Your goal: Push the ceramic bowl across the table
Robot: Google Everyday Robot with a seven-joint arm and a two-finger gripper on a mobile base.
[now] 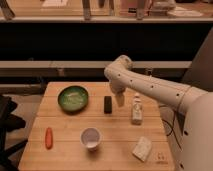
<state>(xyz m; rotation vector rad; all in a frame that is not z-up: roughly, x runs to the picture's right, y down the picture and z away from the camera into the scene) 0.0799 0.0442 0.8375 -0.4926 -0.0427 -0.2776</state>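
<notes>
Claw hangs open above the table, apart from the upright ceramic bowl.

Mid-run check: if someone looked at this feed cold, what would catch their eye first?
The big white arm sweeping in from the right, its gripper hanging open and empty over the far half of the table, just right of a small black block. Next, the glossy green ceramic bowl at the table's far left, apart from the gripper. A white cup stands nearer the front edge.
</notes>
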